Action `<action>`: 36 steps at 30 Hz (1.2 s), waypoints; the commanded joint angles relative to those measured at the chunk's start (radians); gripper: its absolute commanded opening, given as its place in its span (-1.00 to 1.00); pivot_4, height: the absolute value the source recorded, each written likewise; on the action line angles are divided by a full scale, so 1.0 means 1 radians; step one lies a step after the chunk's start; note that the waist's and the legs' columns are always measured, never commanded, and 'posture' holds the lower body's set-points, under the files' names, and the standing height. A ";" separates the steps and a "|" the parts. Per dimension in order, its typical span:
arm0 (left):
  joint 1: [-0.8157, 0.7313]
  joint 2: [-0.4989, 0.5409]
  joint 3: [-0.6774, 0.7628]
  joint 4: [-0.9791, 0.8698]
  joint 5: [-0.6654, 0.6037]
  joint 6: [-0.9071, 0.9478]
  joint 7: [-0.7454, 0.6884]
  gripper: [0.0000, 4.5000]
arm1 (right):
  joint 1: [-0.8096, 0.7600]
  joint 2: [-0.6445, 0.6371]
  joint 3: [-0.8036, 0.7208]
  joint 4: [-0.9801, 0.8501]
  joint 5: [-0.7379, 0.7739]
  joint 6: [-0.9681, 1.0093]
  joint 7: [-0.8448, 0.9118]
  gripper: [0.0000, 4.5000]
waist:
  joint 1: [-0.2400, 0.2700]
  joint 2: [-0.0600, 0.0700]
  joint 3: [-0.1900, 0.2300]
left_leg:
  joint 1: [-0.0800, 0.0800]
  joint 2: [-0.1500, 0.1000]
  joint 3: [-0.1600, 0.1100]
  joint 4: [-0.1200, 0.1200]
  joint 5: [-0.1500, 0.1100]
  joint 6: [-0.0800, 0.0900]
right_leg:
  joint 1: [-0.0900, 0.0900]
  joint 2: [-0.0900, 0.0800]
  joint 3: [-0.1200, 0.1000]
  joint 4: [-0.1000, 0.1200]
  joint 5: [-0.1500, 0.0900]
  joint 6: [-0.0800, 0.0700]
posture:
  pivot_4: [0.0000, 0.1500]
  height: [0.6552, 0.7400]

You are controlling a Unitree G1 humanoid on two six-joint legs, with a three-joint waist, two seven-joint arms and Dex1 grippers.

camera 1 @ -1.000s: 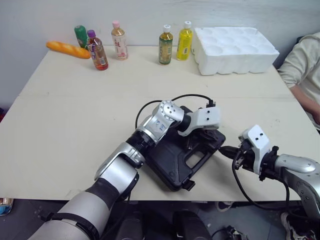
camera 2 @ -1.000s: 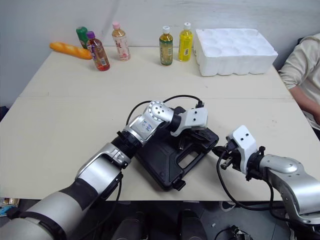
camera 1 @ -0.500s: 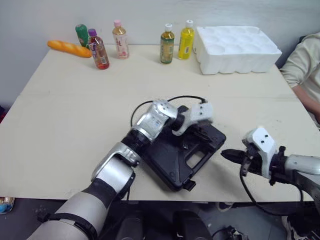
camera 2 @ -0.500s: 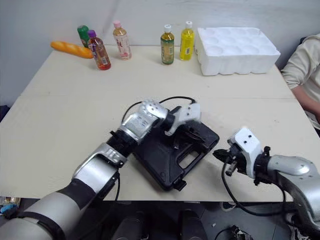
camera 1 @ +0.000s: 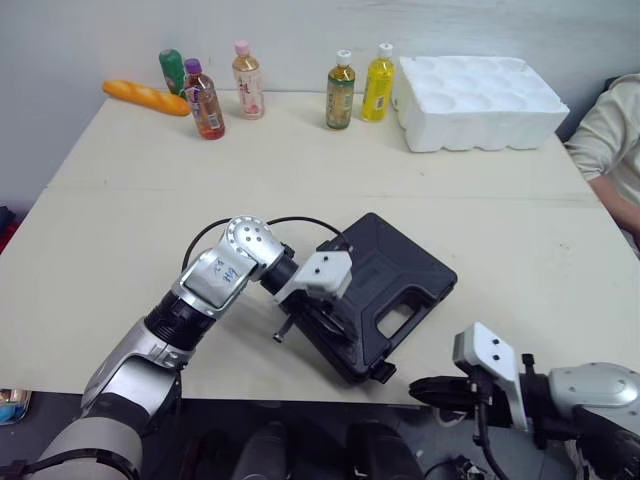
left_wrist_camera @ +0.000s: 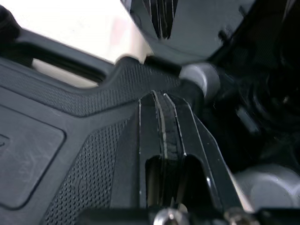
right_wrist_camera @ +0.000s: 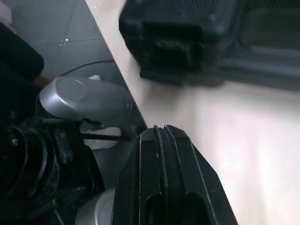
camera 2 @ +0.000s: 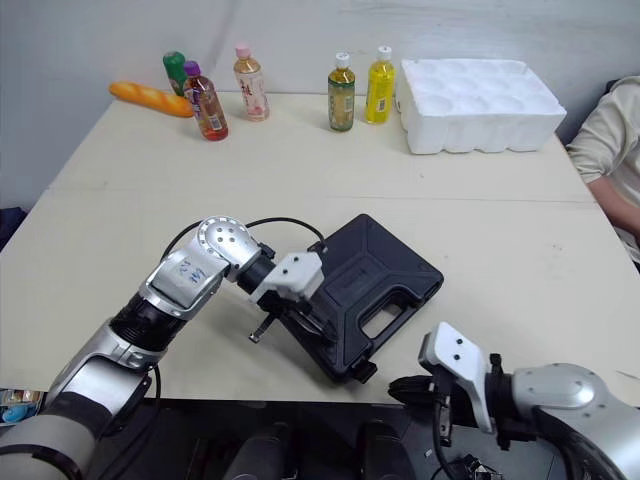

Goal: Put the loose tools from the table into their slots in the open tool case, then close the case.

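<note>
Left gripper (left_wrist_camera: 161, 101) with fingers pressed together, empty, tips at the left edge of the black tool case (camera 1: 400, 285). Right gripper (right_wrist_camera: 161, 131) likewise closed up, empty, past the table's front edge, nearer than the case. Case lid down, flat on beige table (camera 1: 120, 200). Beyond the case: five bottles (camera 1: 341, 88), bread loaf (camera 1: 145, 97), white foam tray (camera 1: 480, 90), grey wall (camera 1: 300, 30). Right of it, a person's sleeve (camera 1: 610, 140).

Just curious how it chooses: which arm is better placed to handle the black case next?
Left: left jaws are at the tool case; right jaws hang off the near edge of the table.
</note>
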 commanded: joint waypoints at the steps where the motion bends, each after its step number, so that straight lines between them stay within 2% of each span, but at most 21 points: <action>1: 0.017 0.017 -0.069 0.002 0.101 -0.088 0.021 -0.99 | -0.052 0.026 0.074 0.001 0.002 -0.008 -0.025 -0.98 | 0.000 0.000 0.000 | 0.000 0.000 0.000 0.000 0.000 0.000 | 0.000 0.000 0.000 0.000 0.000 0.000 | 1.00 1.00; 8: 0.031 0.024 -0.099 0.004 0.142 -0.119 0.033 -0.99 | -0.104 0.043 0.152 0.049 -0.028 -0.028 -0.042 -0.98 | -0.002 0.000 -0.001 | 0.011 0.001 0.000 -0.002 -0.005 0.007 | 0.012 -0.001 0.000 -0.004 0.000 0.000 | 1.00 1.00; 20: 0.045 0.009 -0.112 0.046 0.178 -0.206 0.065 -0.99 | -0.262 0.163 0.132 0.116 0.109 0.070 -0.103 -0.98 | -0.010 0.002 -0.002 | 0.014 0.002 -0.001 -0.003 -0.005 0.007 | 0.014 -0.001 -0.001 -0.005 0.000 0.000 | 1.00 1.00; 25: 0.054 0.005 -0.085 0.039 0.148 -0.170 0.071 -0.99 | -0.244 0.114 0.111 0.106 0.087 0.059 -0.072 -0.98 | -0.008 0.003 -0.003 | 0.014 0.002 -0.001 -0.003 -0.005 0.007 | 0.014 -0.001 -0.001 -0.005 0.000 0.000 | 1.00 1.00; 28: 0.081 -0.017 -0.002 0.026 0.083 -0.194 0.109 -0.99 | -0.184 0.041 0.061 0.081 0.041 0.003 -0.037 -0.98 | -0.004 0.005 -0.005 | 0.013 0.002 -0.001 -0.003 -0.006 0.007 | 0.014 -0.001 -0.001 -0.006 0.000 0.000 | 1.00 1.00; 30: 0.108 -0.019 0.111 -0.047 -0.060 -0.077 0.111 -0.71 | -0.128 -0.009 -0.030 0.082 0.048 -0.036 0.022 -1.00 | -0.003 0.006 -0.005 | 0.012 0.002 -0.001 -0.004 -0.006 0.008 | 0.014 -0.001 -0.001 -0.007 0.000 0.000 | 1.00 1.00; 32: 0.153 0.050 0.238 -0.155 -0.235 0.096 0.078 -0.44 | -0.081 -0.046 -0.189 0.099 0.115 -0.033 0.089 -0.71 | -0.007 0.006 -0.003 | 0.009 0.002 -0.001 -0.003 -0.006 0.008 | 0.011 -0.001 -0.002 -0.007 0.000 0.000 | 1.00 1.00; 33: 0.170 0.077 0.290 -0.180 -0.284 0.168 0.097 -0.22 | -0.067 -0.060 -0.261 0.111 0.139 -0.030 0.115 -0.55 | -0.009 0.007 -0.002 | 0.006 0.002 -0.001 -0.003 -0.006 0.007 | 0.008 -0.001 -0.001 -0.006 0.000 0.000 | 1.00 1.00; 36: 0.226 0.170 0.473 -0.211 -0.429 0.384 0.181 0.43 | -0.039 -0.107 -0.464 0.173 0.168 -0.029 0.199 0.13 | -0.006 0.007 -0.002 | 0.006 0.003 -0.002 -0.003 -0.005 0.005 | 0.008 0.000 -0.003 -0.006 0.000 0.000 | 1.00 1.00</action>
